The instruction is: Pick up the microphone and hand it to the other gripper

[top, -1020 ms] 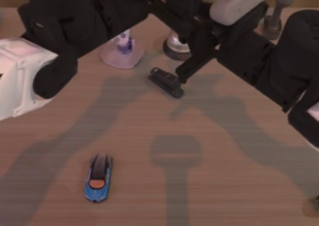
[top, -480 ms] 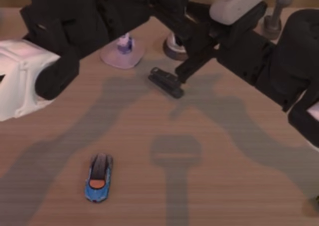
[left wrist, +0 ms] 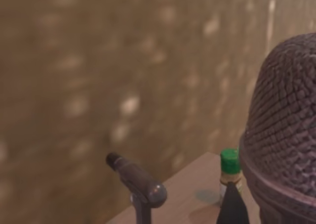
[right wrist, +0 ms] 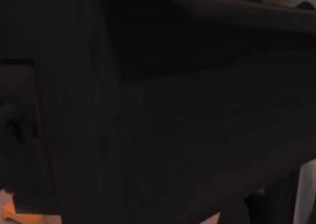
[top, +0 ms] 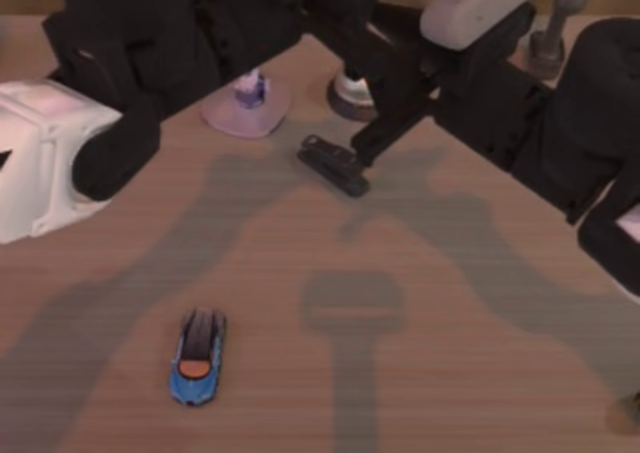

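Both arms crowd the table's far edge, the microphone [left wrist: 286,135] filling the right edge of the left wrist view with its mesh head right against the left gripper, handle hidden so can't tell its axis or either gripper's state; right wrist view's dark.

microphone [left wrist: 286,135], round mesh head close in left wrist view, handle hidden

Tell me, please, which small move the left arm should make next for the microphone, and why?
Probably a small sideways shift of the left arm to centre on the microphone. Its wrist view shows the mesh head very close but at the picture's edge, so a grasp now looks badly lined up.
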